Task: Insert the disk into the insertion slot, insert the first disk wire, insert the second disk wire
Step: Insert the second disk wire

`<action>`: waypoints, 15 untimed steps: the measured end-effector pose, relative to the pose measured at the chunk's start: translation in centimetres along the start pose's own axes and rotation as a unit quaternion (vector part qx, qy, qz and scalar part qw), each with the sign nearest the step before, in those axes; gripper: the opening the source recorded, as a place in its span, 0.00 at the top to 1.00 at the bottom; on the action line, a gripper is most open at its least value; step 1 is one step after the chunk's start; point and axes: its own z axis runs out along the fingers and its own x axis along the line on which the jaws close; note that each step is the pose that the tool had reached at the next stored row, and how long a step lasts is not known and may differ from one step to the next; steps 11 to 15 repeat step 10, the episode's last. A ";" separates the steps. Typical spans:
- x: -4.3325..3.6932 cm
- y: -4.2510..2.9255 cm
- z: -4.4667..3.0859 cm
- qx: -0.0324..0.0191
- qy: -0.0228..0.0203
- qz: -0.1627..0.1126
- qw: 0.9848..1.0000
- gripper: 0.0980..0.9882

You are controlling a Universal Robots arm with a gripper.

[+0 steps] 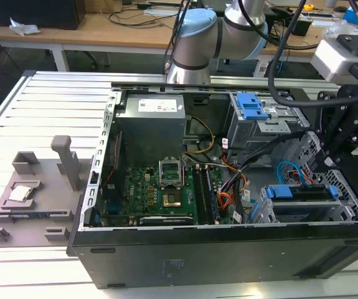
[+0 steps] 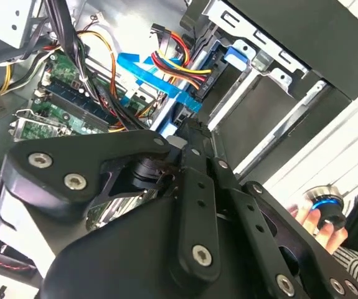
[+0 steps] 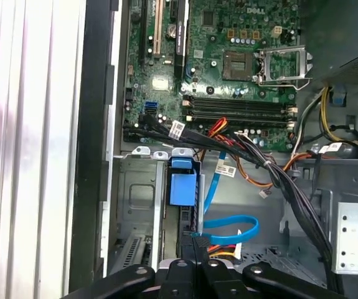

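Your disk (image 1: 303, 194), dark and flat in its bright blue plastic carrier, sits inside the perforated sheet-metal insertion slot (image 1: 266, 212). Your black gripper (image 1: 328, 163) hovers just above; its fingers are shut on nothing.

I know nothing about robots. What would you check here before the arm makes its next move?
1. Disk in the insertion slot: its blue frame appears to sit inside the silver cage. Ok.
2. End effector position: it hangs right over that cage. Ok.
3. Blue flat wire: it loops up to the end effector; whether its end is plugged in, cannot tell.
4. Red, yellow and black wire bundle: it runs beside the cage; whether it is connected, cannot tell.
5. Person's hand: it is outside the computer case, on a blue-ringed knob. Ok.
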 end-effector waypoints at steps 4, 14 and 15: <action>-0.01 0.00 -0.04 0.000 0.000 0.000 1.000 0.99; -0.01 0.00 -0.06 0.000 0.000 0.000 1.000 0.99; -0.01 0.00 -0.06 0.000 0.000 0.000 1.000 0.99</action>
